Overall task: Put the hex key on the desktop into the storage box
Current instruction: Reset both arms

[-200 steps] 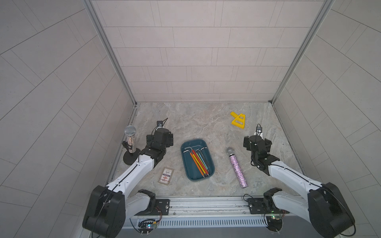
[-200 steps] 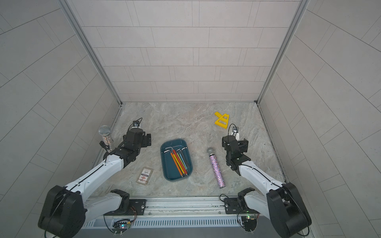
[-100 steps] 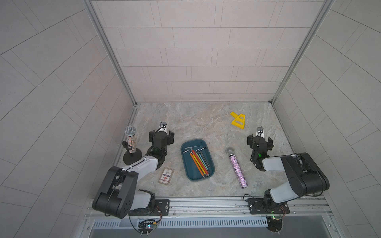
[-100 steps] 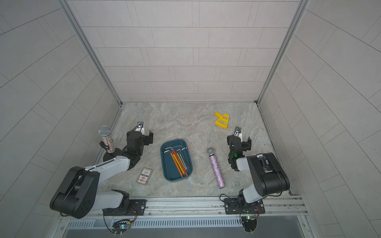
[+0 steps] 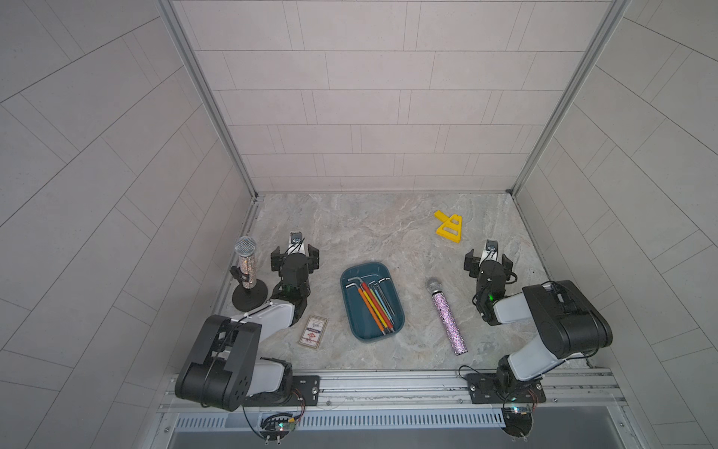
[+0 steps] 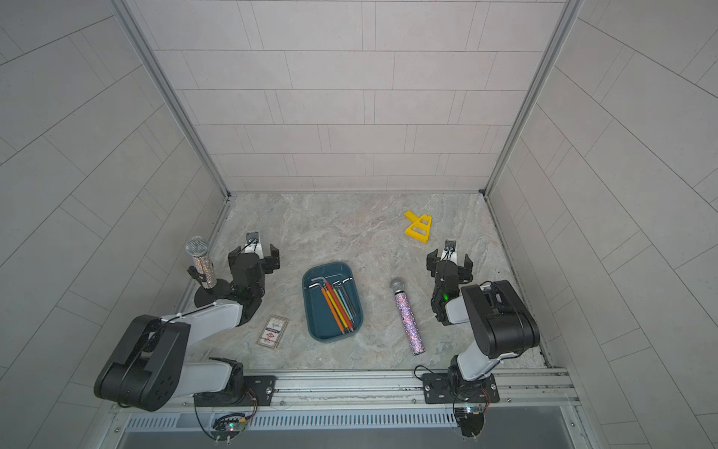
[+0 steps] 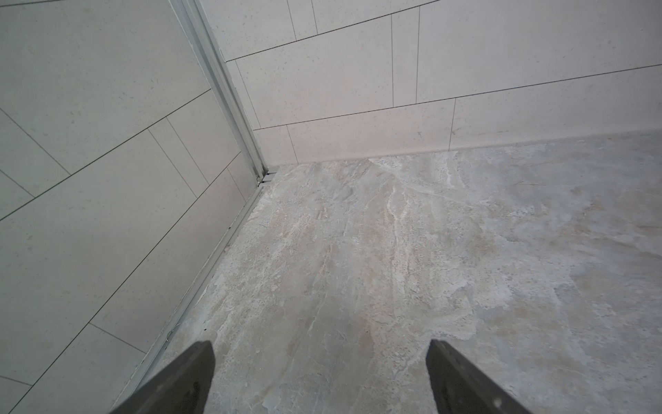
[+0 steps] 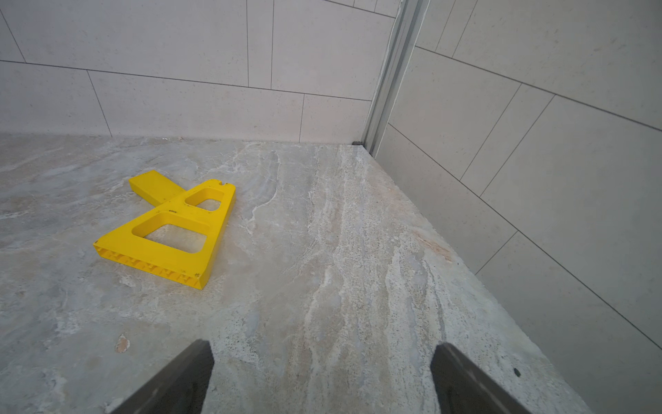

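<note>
The storage box (image 5: 355, 318) is a shallow dark teal tub at the middle of the marble desktop, seen in both top views (image 6: 316, 318). Several coloured hex keys (image 5: 375, 307) lie side by side inside it, and I see none on the desktop around it. My left gripper (image 5: 295, 252) hovers left of the box, open and empty, facing the back left corner. In the left wrist view the left gripper (image 7: 320, 358) has only bare marble between its fingers. My right gripper (image 5: 488, 258) is right of the box, open and empty, and in the right wrist view the right gripper (image 8: 322, 358) is also over bare marble.
A microphone on a round black stand (image 5: 245, 264) rises beside my left arm. A glitter microphone (image 5: 447, 315) lies between the box and my right arm. A yellow triangular piece (image 8: 172, 229) lies at the back right. A small card pack (image 5: 312, 332) lies left of the box's near end.
Both arms have folded back toward their bases, elbows raised. The grippers now point at the back wall and have stayed open. The box and its hex keys have not moved.
</note>
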Tool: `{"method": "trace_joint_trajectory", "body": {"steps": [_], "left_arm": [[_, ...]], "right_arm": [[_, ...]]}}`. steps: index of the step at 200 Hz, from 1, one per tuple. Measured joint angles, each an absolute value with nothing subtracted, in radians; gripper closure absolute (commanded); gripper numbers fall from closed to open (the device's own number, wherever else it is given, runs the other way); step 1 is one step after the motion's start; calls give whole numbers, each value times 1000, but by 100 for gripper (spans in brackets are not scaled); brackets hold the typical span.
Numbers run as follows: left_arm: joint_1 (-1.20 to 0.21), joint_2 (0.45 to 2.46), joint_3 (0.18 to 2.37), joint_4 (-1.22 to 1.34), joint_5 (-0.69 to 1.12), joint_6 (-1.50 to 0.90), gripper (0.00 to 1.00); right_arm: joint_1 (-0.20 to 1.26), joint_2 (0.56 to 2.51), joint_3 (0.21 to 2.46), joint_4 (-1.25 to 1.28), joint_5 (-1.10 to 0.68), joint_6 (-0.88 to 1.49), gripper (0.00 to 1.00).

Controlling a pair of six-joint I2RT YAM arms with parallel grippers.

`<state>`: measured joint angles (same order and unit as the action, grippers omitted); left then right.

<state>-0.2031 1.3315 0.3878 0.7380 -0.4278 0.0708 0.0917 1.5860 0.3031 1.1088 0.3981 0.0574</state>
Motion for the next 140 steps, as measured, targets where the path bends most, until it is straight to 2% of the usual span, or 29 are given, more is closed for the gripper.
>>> {"method": "trace_joint_trajectory", "body": {"steps": [48, 83, 140], "left_arm": [[-203, 1345, 336, 761, -436, 39, 0], [-178, 1540, 273, 1009, -472, 19, 0], [-115, 1565, 361, 955, -441, -22, 0]], "right_arm": [[91, 1586, 303, 1095, 395, 60, 0], [91, 1586, 302, 1097, 395, 60, 0], [87, 1586, 299, 1098, 395, 64, 0]]}}
